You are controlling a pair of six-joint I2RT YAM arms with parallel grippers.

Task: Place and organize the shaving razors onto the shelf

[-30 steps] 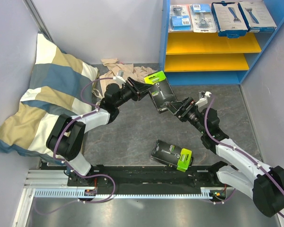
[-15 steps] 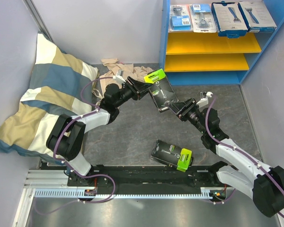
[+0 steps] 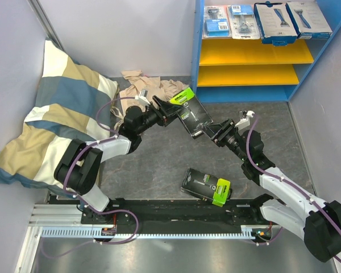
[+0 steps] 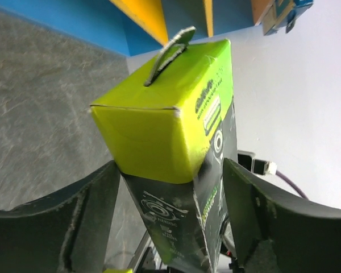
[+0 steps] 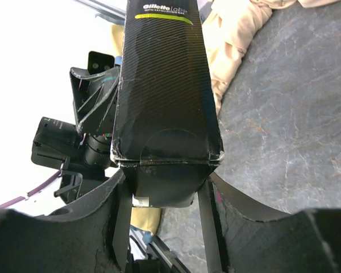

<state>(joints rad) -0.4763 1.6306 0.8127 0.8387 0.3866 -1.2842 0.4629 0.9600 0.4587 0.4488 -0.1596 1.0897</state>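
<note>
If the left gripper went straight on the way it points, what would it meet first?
The black box: its lime end sits between the open jaws of the left gripper. Behind it, probably the right gripper, which clamps the other end.

We see the black box [image 5: 162, 85] as smooth printed cardboard with a fine ribbed sheen and a satin lime-green end [image 4: 159, 131], and the fingers [image 5: 85, 222] of the right gripper [image 5: 165, 176] as matt, scuffed black plastic. In front of the shelf [image 3: 247, 94], whose painted boards look smooth and faintly glossy, the table [image 3: 153, 159] is matt and stone-veined, and the beige cloth [image 3: 153, 85] is soft and crumpled.
</note>
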